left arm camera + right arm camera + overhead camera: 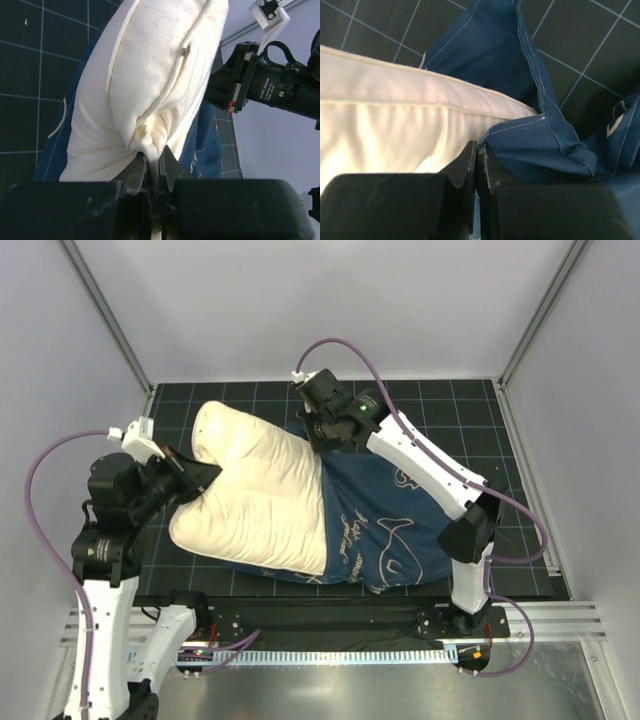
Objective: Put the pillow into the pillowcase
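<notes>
Both claws pinching | left gripper (155, 159) nips left edge of plump cream-white soft pillow (265, 490) | right gripper (479, 150) nips hem of navy-blue fish-print fabric pillowcase (395, 525) | pillow's right end inside case, on black gridded mat (250, 395)

Place: robotics lab test cell
Walls: plain white panels (300, 300) in metal framing (110, 315), upper frame
Surface: black gridded mat (250, 395)
Mounting: aluminium rail (560, 615), lower edge

The left hand (192, 476) reaches rightward, pinched shut, while the right hand (318, 430), far forward on its outstretched arm, is likewise clamped.
</notes>
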Controlling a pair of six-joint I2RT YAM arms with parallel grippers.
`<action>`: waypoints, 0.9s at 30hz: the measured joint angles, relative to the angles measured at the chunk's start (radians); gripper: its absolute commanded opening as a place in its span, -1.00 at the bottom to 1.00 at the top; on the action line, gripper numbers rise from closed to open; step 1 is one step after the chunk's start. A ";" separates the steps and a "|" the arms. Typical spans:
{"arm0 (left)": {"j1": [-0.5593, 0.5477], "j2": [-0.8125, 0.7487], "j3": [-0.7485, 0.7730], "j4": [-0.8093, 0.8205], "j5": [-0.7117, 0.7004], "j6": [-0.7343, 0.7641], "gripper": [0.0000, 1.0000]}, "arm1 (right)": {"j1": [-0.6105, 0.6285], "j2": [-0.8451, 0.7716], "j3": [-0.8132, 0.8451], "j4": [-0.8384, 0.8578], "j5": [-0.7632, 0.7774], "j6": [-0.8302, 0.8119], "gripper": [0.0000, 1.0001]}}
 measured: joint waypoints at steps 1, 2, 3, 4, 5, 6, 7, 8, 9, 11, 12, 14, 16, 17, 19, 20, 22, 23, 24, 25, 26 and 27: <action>-0.001 -0.010 0.002 0.000 0.001 0.000 -1.00 | -0.001 -0.004 -0.003 0.002 -0.008 0.001 -0.56; -0.003 -0.017 -0.001 0.003 0.001 -0.001 -0.99 | -0.003 -0.009 -0.014 0.014 -0.016 0.002 -0.45; -0.004 -0.018 -0.009 0.007 0.002 -0.002 -0.99 | -0.003 -0.014 -0.033 0.032 -0.024 0.004 -0.30; -0.005 -0.014 -0.022 0.014 0.003 -0.004 -0.99 | -0.003 -0.021 -0.056 0.052 -0.027 0.007 0.16; -0.006 -0.007 -0.040 0.018 0.001 -0.007 -1.00 | -0.003 -0.031 -0.088 0.075 -0.034 0.015 0.28; -0.006 0.004 -0.059 0.021 -0.002 -0.011 -1.00 | -0.002 -0.039 -0.115 0.089 -0.040 0.012 0.38; -0.006 0.015 -0.075 0.019 -0.007 -0.011 -1.00 | -0.002 -0.049 -0.146 0.109 -0.047 0.010 0.60; -0.006 0.024 -0.088 0.017 -0.010 -0.013 -1.00 | -0.002 -0.061 -0.176 0.123 -0.052 0.016 0.73; -0.007 0.040 -0.100 0.018 -0.014 -0.013 -0.99 | -0.002 -0.075 -0.207 0.141 -0.061 0.015 0.81; -0.007 0.057 -0.124 0.016 -0.015 -0.014 -1.00 | -0.002 -0.113 -0.261 0.171 -0.084 0.021 0.97; -0.008 0.057 -0.136 0.016 -0.016 -0.014 -1.00 | -0.001 -0.132 -0.276 0.183 -0.095 0.024 0.99; -0.010 0.046 -0.162 0.021 -0.016 -0.018 -1.00 | 0.000 -0.169 -0.283 0.207 -0.128 0.042 0.99; -0.012 0.012 -0.212 0.045 -0.021 -0.022 -0.99 | 0.002 -0.211 -0.283 0.249 -0.163 0.070 0.99; -0.012 -0.016 -0.246 0.056 -0.026 -0.027 -1.00 | 0.006 -0.230 -0.283 0.271 -0.176 0.088 1.00; -0.012 -0.081 -0.315 0.068 -0.044 -0.044 -1.00 | 0.020 -0.259 -0.281 0.311 -0.192 0.123 0.99; -0.012 -0.120 -0.350 0.074 -0.056 -0.052 -1.00 | 0.031 -0.267 -0.280 0.334 -0.197 0.142 0.99; -0.013 -0.188 -0.403 0.066 -0.084 -0.074 -0.99 | 0.066 -0.266 -0.280 0.381 -0.211 0.179 0.99; -0.013 -0.213 -0.416 0.069 -0.095 -0.078 -0.99 | 0.081 -0.258 -0.278 0.394 -0.213 0.192 0.99; -0.014 -0.225 -0.421 0.069 -0.101 -0.080 -1.00 | 0.094 -0.243 -0.273 0.405 -0.216 0.201 0.99; -0.014 -0.230 -0.423 0.070 -0.103 -0.082 -0.99 | 0.107 -0.223 -0.259 0.408 -0.217 0.208 0.99; -0.016 -0.230 -0.425 0.072 -0.106 -0.083 -0.99 | 0.117 -0.203 -0.245 0.412 -0.219 0.215 0.99; -0.016 -0.226 -0.426 0.074 -0.108 -0.084 -1.00 | 0.130 -0.167 -0.215 0.409 -0.220 0.222 0.99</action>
